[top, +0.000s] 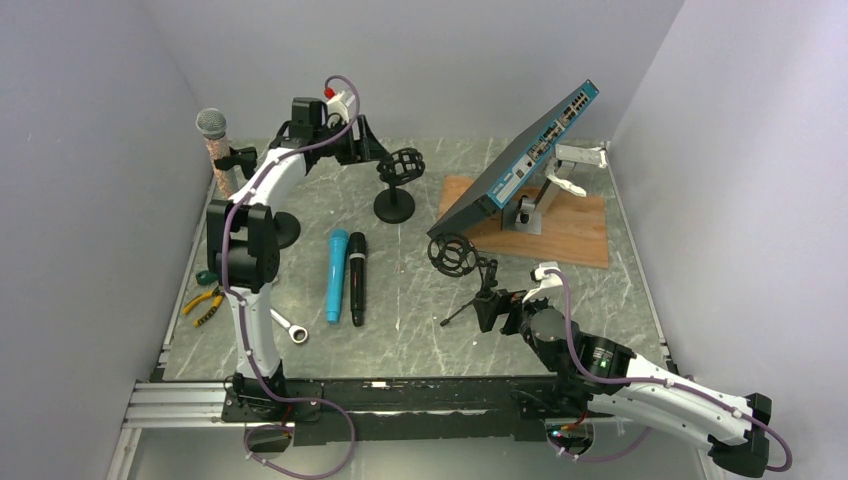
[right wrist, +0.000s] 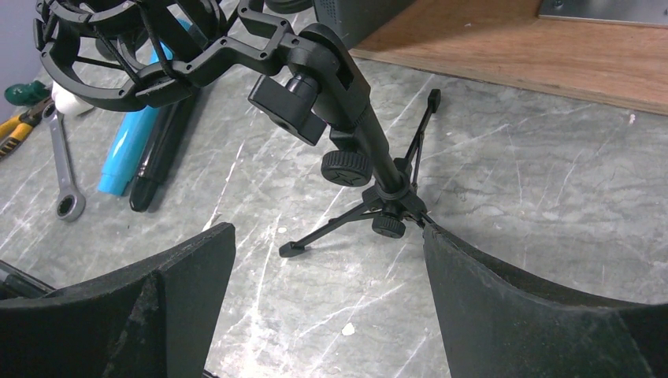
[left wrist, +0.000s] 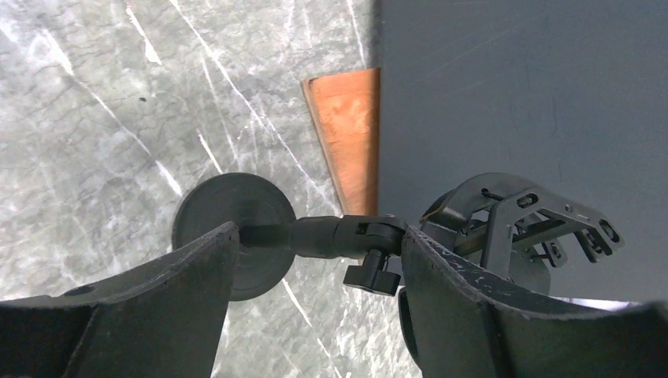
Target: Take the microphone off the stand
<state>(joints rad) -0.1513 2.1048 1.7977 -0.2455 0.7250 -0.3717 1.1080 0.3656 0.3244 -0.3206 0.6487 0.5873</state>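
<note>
My left end effector (left wrist: 319,233) straddles the round-base stand (left wrist: 224,206), part open, gripping nothing. My right end effector (right wrist: 328,230), wide open, flanks the tripod stand (right wrist: 378,177), presumably to steady it.

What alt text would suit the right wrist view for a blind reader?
A black tripod stand with an empty cradle stands on grey marble just ahead of the open right tool. A blue microphone and a black microphone lie beyond.

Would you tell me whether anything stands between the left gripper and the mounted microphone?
Yes: the left gripper faces the empty round-base stand, away from the microphone, and its own arm lies between them.
</note>
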